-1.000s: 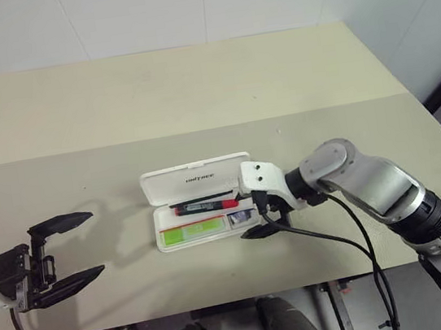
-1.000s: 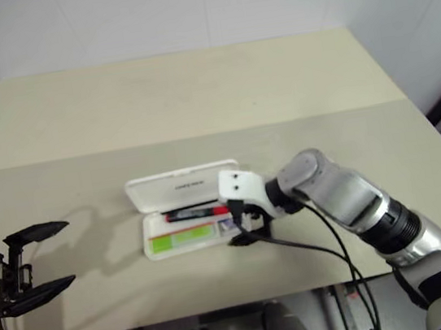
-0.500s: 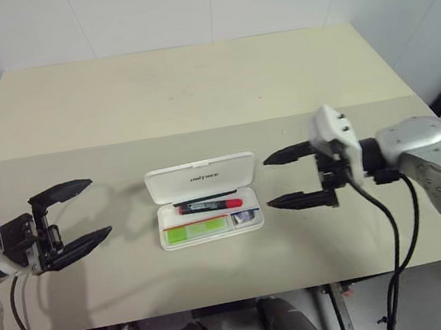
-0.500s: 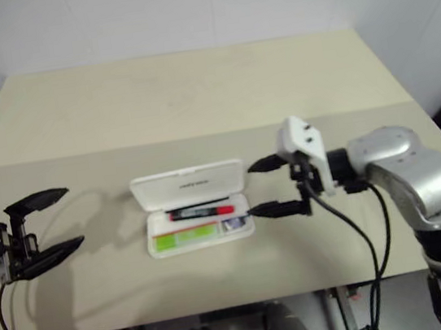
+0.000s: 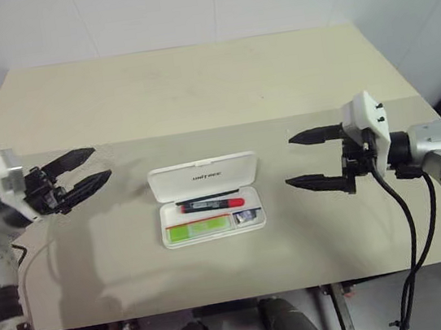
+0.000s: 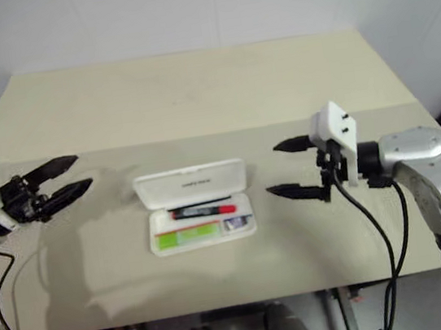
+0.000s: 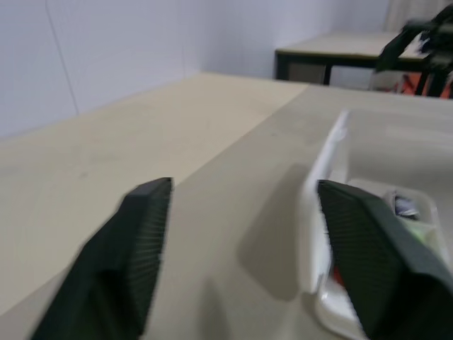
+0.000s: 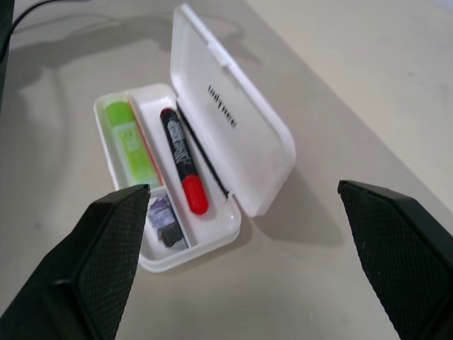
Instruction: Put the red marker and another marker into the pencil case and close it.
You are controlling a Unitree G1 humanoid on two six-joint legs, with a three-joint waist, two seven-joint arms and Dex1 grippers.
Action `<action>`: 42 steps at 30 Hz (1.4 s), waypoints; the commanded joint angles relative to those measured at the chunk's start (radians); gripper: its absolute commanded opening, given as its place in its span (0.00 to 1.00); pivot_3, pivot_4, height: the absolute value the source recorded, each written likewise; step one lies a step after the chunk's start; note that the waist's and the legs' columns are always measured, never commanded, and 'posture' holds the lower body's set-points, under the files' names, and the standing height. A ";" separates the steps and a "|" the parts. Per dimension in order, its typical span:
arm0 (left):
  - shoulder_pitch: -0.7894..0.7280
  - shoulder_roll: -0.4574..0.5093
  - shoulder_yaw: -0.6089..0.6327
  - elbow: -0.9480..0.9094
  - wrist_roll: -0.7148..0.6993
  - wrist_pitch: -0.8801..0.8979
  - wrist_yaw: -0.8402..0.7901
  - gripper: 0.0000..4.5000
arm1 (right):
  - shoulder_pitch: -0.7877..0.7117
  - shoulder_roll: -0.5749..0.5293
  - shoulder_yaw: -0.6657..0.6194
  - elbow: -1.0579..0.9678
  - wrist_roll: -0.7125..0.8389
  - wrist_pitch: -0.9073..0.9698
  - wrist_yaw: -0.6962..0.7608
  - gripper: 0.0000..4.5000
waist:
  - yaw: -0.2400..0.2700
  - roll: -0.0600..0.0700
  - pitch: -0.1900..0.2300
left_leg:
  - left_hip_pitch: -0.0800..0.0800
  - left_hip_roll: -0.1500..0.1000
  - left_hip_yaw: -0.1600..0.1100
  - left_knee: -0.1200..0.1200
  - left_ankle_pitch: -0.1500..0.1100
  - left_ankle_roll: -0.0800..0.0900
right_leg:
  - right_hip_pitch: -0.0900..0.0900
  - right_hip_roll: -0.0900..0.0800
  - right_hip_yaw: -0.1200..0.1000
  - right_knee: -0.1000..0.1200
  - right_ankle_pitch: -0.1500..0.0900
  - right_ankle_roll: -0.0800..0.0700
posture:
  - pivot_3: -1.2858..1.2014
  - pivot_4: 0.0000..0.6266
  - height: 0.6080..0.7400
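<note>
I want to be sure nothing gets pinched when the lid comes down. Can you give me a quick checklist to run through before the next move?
1. Red marker lies fully inside the pencil case: ok.
2. Light green marker lies inside, in the front compartment: ok.
3. Nothing sticks out over the rim: ok, as far as the right wrist view shows.
4. Lid closed: not ok, it stands open at the back.
5. Right gripper empty, jaws open, clear of the case: ok.
6. Left gripper empty, clear of the case: ok, jaws part open.
</note>
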 commanded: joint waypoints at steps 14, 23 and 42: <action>-0.413 -0.063 -0.164 0.629 0.263 -0.290 -0.147 0.00 | 0.176 0.009 -0.156 -0.092 0.112 -0.139 0.003 1.00 | 0.009 0.000 0.000 | 0.000 -0.001 0.000 0.002 0.000 0.000 | 0.000 0.001 0.000 0.003 0.000 0.001 | 0.52 0.24 1.00; -0.552 -0.155 -0.197 0.806 0.384 -0.411 -0.055 0.00 | 0.257 0.037 -0.248 -0.092 0.218 -0.166 0.003 1.00 | 0.027 0.000 0.000 | 0.000 -0.001 0.000 0.003 0.000 0.000 | 0.000 0.001 0.000 0.003 0.001 0.001 | 0.52 0.24 1.00; -0.548 -0.323 -0.245 0.638 0.356 -0.372 -0.350 0.00 | 0.280 -0.008 -0.284 -0.036 0.225 -0.222 0.045 1.00 | 0.027 0.000 0.000 | 0.000 -0.001 0.000 0.005 0.000 0.000 | 0.001 0.002 0.001 0.004 0.001 0.003 | 0.52 0.24 1.00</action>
